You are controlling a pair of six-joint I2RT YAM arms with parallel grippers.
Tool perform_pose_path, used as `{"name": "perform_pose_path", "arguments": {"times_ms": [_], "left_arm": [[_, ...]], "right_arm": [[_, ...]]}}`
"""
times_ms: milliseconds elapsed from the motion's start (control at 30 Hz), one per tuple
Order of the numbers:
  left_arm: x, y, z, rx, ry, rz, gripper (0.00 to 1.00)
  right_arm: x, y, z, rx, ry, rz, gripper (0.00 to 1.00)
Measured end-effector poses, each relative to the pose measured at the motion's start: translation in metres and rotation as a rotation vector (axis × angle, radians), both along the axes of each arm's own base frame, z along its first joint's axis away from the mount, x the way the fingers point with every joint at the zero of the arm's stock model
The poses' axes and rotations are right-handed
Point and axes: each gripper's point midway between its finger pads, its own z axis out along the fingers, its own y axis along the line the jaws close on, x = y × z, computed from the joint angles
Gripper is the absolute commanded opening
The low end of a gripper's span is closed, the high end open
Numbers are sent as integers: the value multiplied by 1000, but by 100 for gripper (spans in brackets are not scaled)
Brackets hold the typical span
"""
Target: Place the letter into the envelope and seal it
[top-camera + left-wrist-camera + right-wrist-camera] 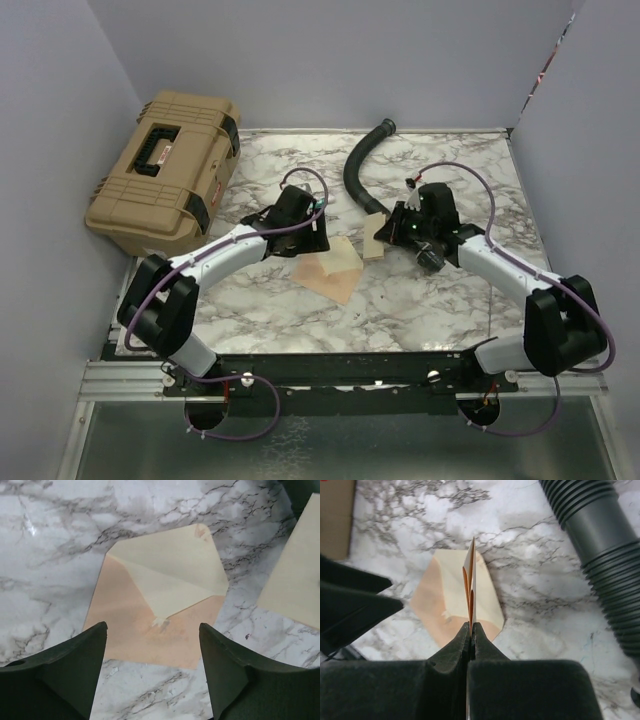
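Observation:
The envelope (328, 270) lies flat on the marble table with its pointed flap open and the cream inside showing (170, 575). My left gripper (300, 235) is open and empty just above its near edge, one finger on each side (152, 626). My right gripper (395, 232) is shut on the folded letter (471, 575) and holds it on edge above the envelope (432, 612). The letter shows as a cream sheet at the right edge of the left wrist view (295, 580) and beside the envelope in the top view (374, 240).
A black ribbed hose (362, 165) (600, 545) lies at the back of the table, close to the right gripper. A tan hard case (165, 170) stands at the back left. Grey walls close in the table on three sides.

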Motion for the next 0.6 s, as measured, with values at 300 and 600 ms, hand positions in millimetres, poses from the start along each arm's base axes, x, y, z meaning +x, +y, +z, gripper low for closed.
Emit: {"name": "perform_pose_path", "arguments": {"times_ms": [300, 600], "left_arm": [[-61, 42, -53, 76, 201, 110, 76], [-67, 43, -65, 63, 264, 189, 72]], "right_arm": [[26, -2, -36, -209, -94, -12, 0], [34, 6, -46, -205, -141, -2, 0]]}}
